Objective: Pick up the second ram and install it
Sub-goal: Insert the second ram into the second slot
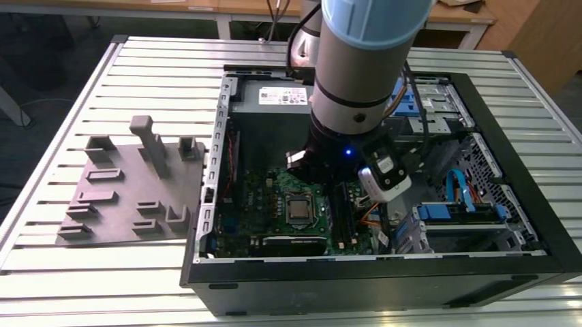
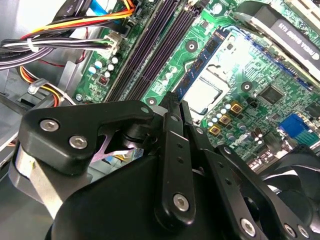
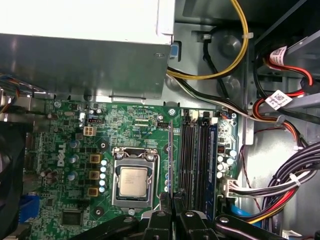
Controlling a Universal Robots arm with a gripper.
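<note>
The black two-finger gripper (image 3: pixel 172 199) hangs low inside the open black computer case (image 1: pixel 509 272), its fingers together, clamped on the thin dark second ram (image 3: pixel 170 160), held edge-on just beside the long black slots (image 3: pixel 192 150) on the green motherboard (image 3: pixel 65 145). One blue-green stick (image 3: pixel 212 155) already sits seated.

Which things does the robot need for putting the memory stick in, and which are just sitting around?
For the job:
- second ram
- gripper, fingers shut on the ram
- black memory slots
- motherboard

Just sitting around:
- processor
- grey power supply
- cable bundle
- grey parts tray outside the case
</note>
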